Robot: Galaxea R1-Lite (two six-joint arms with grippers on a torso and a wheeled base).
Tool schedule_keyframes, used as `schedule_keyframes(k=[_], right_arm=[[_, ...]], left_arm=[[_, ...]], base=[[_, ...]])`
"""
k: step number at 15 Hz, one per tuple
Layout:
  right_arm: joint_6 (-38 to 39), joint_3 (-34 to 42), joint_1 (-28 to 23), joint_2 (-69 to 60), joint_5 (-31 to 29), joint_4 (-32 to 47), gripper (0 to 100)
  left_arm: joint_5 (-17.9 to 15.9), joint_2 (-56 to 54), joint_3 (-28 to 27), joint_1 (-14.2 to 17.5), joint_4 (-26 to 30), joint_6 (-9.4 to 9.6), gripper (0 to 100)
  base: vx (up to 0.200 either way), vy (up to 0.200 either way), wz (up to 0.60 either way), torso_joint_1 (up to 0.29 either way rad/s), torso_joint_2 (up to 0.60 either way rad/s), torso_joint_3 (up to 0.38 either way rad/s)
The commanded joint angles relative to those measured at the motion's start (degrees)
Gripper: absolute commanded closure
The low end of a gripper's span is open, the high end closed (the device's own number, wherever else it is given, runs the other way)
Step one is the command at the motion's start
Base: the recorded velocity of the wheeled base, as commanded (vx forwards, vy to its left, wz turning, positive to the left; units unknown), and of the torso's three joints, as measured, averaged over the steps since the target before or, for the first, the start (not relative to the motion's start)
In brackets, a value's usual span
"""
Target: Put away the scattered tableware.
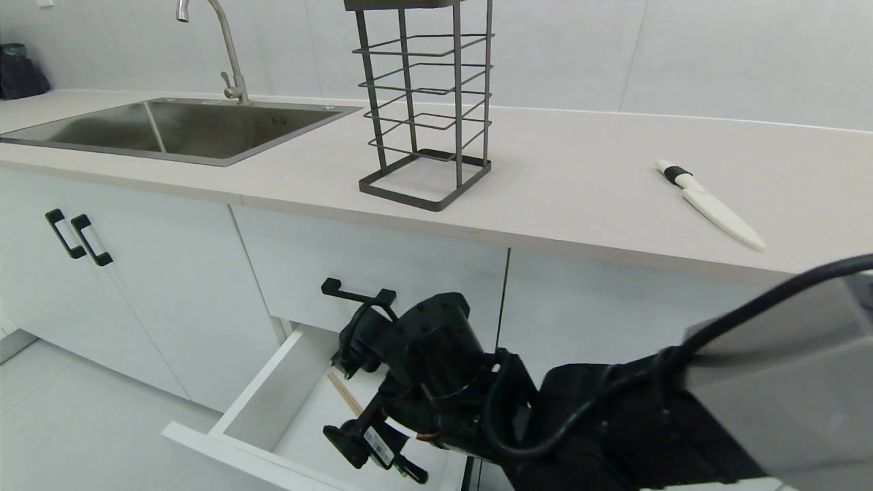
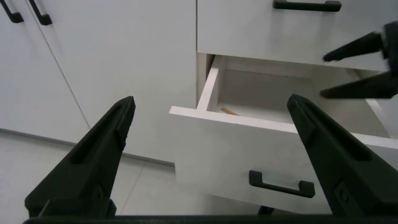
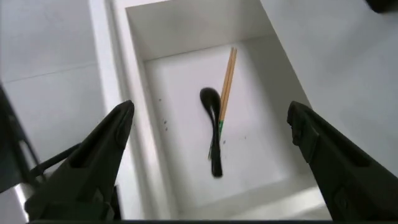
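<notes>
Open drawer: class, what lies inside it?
On the drawer floor lie a black spoon and a pair of wooden chopsticks, touching. In the head view the right arm covers most of the floor.

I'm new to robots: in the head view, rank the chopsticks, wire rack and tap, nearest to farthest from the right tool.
1. Chopsticks, in the open drawer just below the right tool.
2. Wire rack, on the counter behind.
3. Tap, back left, over the sink.

Seen from the head view, the right arm [image 1: 436, 361] blocks most of the open drawer [image 1: 262, 389], but both ends of the chopsticks [image 1: 344, 399] peek out. The wire rack [image 1: 426, 109] and the faucet [image 1: 228, 51] both have their tops cut off by the upper edge.
</notes>
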Motion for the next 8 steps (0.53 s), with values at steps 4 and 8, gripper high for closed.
schedule_keyframes(k=[4,8], right_arm=[[4.4,28.3,1.6,-26.1,-3.9,-3.8,0],[4.0,45.2,1.5,-39.8,-4.0,-5.5,0]], left_arm=[[0.0,0.1,0.0,0.0,0.0,0.01,0],[0.0,0.1,0.0,0.0,0.0,0.01,0]], base=[[0.0,0.0,0.0,0.0,0.0,0.0],[0.0,0.0,0.0,0.0,0.0,0.0]])
